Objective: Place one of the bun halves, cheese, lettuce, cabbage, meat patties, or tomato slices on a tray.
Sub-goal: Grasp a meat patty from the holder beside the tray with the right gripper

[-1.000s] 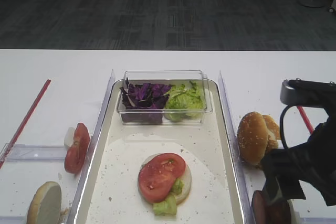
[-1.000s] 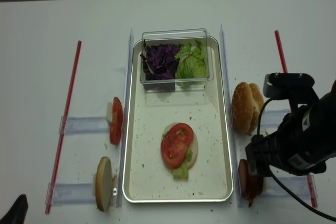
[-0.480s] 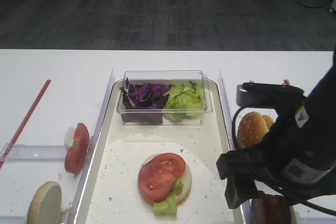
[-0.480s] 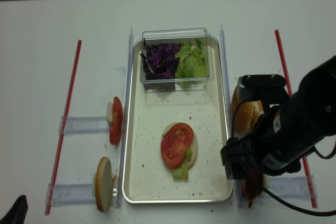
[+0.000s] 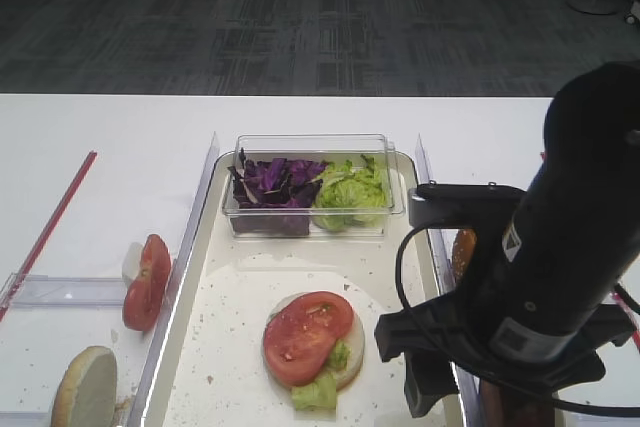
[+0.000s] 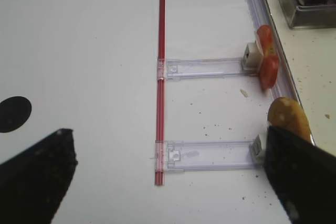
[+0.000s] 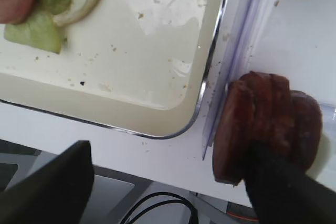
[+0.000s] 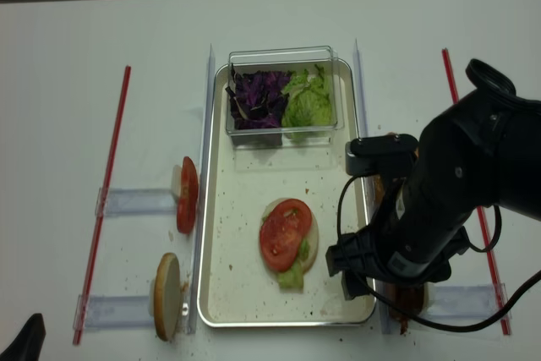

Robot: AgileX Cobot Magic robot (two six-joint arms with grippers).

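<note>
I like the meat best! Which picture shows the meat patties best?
The right wrist view: the meat patties stand on edge, big and close, just outside the tray. In both high views the right arm hides nearly all of them; the left wrist view misses them.

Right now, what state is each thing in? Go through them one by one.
tray: holds a clear box and a stack.
clear box: open, cabbage left, lettuce right.
stack: bun half, lettuce, tomato on top.
meat patties: on edge, outside tray.
right gripper: open, empty.
left gripper: open, empty.
</note>
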